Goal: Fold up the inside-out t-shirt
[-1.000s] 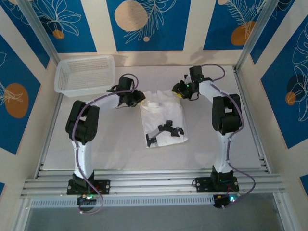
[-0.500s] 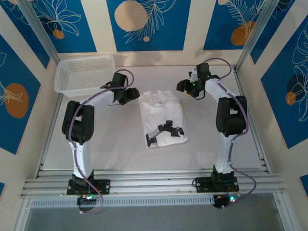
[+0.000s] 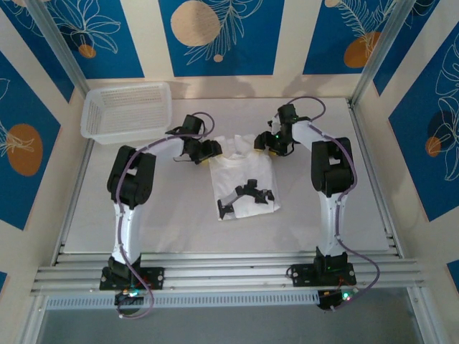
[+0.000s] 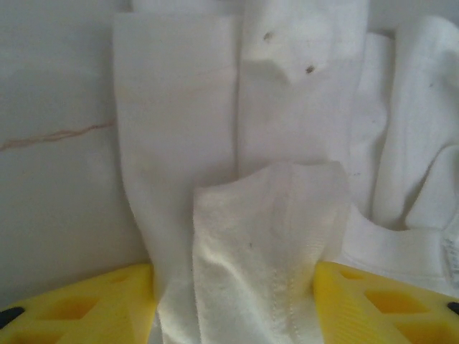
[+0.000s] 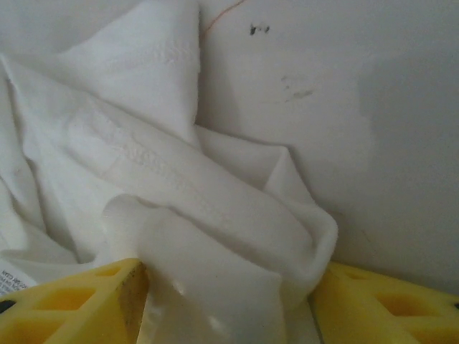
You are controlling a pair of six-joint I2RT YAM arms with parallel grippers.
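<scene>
From above, the inside-out t-shirt (image 3: 240,172) lies in the middle of the table (image 3: 172,215), collar toward the far side. My left gripper (image 3: 209,150) is at its far left corner and my right gripper (image 3: 261,142) at its far right corner. A black print is on the near part of the shirt; I cannot tell what it shows. The white mesh basket (image 3: 90,118) stands at the far left, well apart from the shirt, and I see nothing inside it.

In the left wrist view, my yellow fingers (image 4: 86,308) are closing on a flap of the white cloth, and the sleeve lies flat beyond it.

In the right wrist view, my fingers (image 5: 373,301) are also around a thick bunch of cloth, with a seam running across it and a small tag (image 5: 13,276) at the left edge.

I judge that the step in hand is to carry the far edge toward the near edge. To do it well, I should raise both corners together to equal height and keep the cloth stretched between my grippers.
</scene>
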